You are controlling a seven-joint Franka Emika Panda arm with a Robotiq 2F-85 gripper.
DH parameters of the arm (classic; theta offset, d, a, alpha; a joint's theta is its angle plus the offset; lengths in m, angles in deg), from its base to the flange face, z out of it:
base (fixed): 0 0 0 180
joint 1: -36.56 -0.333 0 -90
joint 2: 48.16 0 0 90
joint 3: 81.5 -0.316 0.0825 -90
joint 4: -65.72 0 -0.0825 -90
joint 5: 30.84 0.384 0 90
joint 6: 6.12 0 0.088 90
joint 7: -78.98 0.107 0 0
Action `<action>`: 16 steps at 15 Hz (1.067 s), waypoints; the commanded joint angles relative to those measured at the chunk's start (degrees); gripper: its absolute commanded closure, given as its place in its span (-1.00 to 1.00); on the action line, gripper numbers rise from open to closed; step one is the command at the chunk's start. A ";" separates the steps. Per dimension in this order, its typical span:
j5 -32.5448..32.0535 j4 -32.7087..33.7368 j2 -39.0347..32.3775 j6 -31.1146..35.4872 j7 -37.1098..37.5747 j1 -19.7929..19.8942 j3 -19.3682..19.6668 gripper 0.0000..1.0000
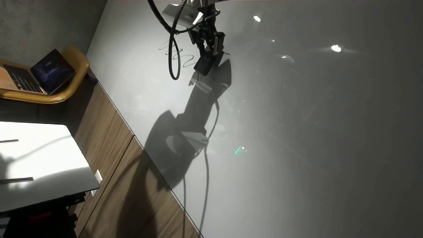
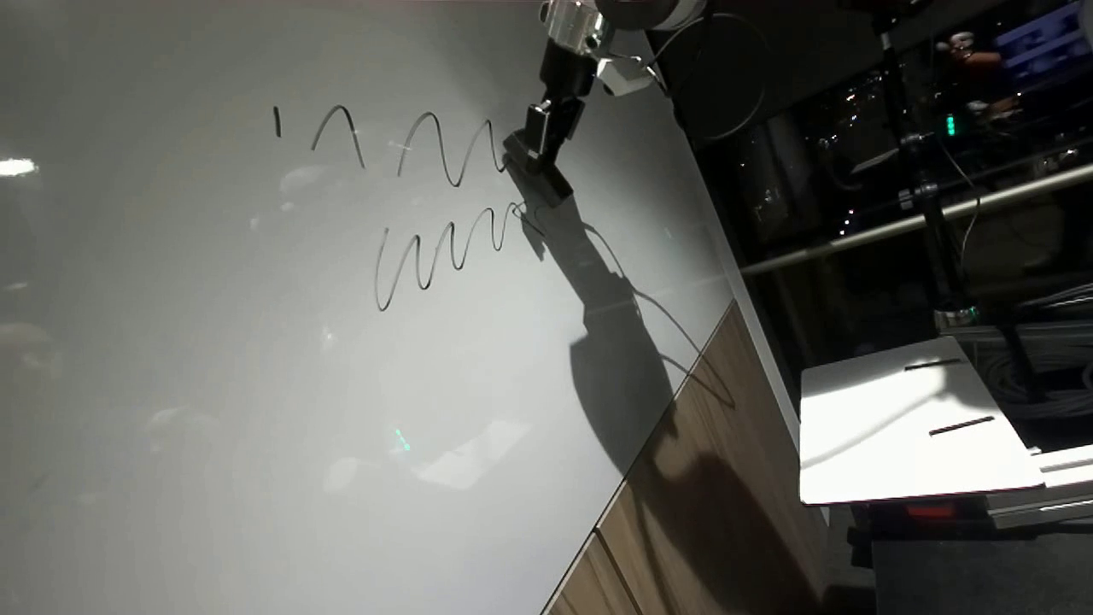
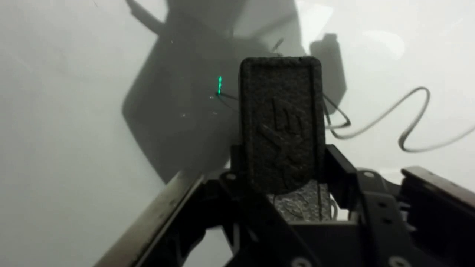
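Note:
My gripper [image 3: 285, 163] is shut on a dark block [image 3: 282, 111], its fingers pressed to both sides. The block is textured, has a raised hand-like mark on its face, and looks like a board eraser. In both exterior views the block [image 1: 204, 64] [image 2: 546, 181] hangs low at the glossy white surface [image 1: 297, 115]; whether it touches cannot be told. Thin black scribbles mark that surface. An upper wavy line [image 2: 457, 184] and a lower one [image 2: 424, 288] run up to the block, which hides part of them. In the wrist view a curved line [image 3: 412, 150] passes to its right.
Wood panels [image 1: 105, 122] border the white surface. Beyond them stands a white panel with dark slots [image 2: 905, 427]. A laptop [image 1: 53, 72] rests on a yellow chair [image 1: 77, 62]. Black cable loops [image 1: 178, 59] hang beside the gripper, and the arm's shadow [image 1: 175, 142] falls across the surface.

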 commanded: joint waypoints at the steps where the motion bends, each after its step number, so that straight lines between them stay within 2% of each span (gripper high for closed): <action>1: -0.04 7.11 -3.15 -0.59 2.16 0.56 -2.28 0.43; 3: -0.19 9.57 -4.09 -0.92 3.09 0.57 -3.14 0.43; 7: -0.02 10.13 -3.57 -1.89 6.50 0.11 -5.50 0.43; 13: -1.98 10.26 -4.06 -1.09 14.59 -0.02 -13.70 0.43; 16: -1.94 11.49 -5.42 -0.49 15.65 0.28 -16.54 0.43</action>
